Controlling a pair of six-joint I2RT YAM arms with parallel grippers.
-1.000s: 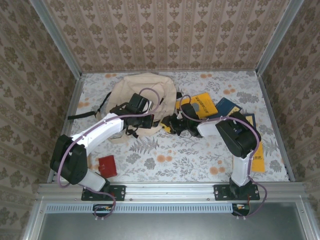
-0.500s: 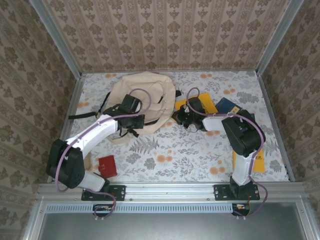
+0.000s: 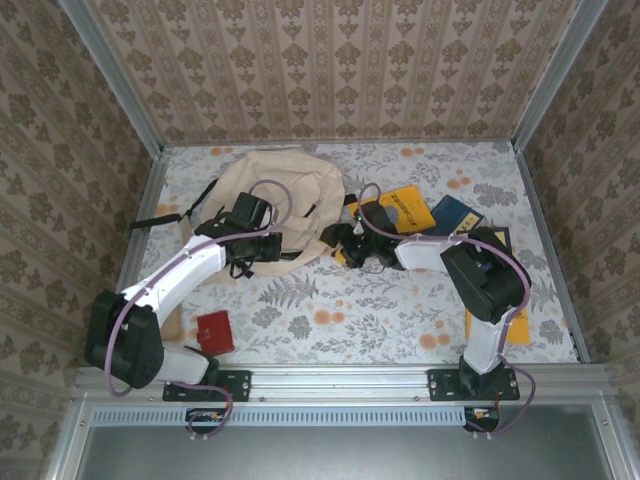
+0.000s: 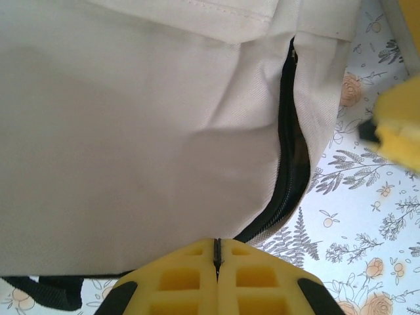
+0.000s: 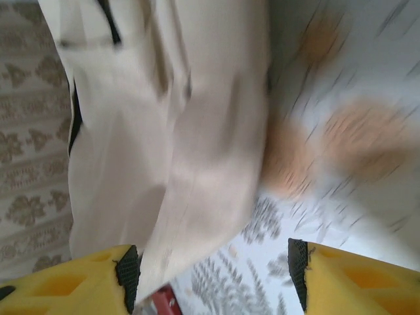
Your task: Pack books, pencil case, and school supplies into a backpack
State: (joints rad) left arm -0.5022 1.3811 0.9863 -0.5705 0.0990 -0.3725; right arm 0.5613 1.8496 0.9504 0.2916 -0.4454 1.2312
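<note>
Wallpapered booth, floral-print tabletop (image 3: 380, 310). Cream canvas backpack (image 3: 290, 190) lies flat at the far left-centre of the tabletop, with black straps (image 3: 165, 218) trailing off to its left.

Left gripper (image 3: 245, 258) is at the near edge of the backpack. It is clenched, with its two yellow fingers (image 4: 177, 279) pressed together and no gap between them. In the left wrist view they meet right at the lower end of the black zipper (image 4: 292, 177), which curves down the bag's side. Cannot tell whether a pull tab is pinched between them.

Right gripper (image 3: 338, 250) is at the backpack's near right corner. It is released, jaws standing well apart. The right wrist view is motion-blurred: canvas on the left, tabletop print between the jaws, nothing held.

Items outside the bag:
- yellow-orange book (image 3: 405, 208) lies just right of the backpack, partly under the right wrist
- navy book (image 3: 455, 212) lies beside it, to the right
- second navy book (image 3: 497, 238) lies a little nearer, mostly covered by the right arm
- second yellow-orange book (image 3: 512, 325) lies near the right edge, partly under the right arm
- red squarish item (image 3: 215, 332) lies front left, near the left arm's base
- pencil case (image 3: 172, 322) shows as a tan shape just left of the red item, partly hidden by the left arm — identity not certain
</note>
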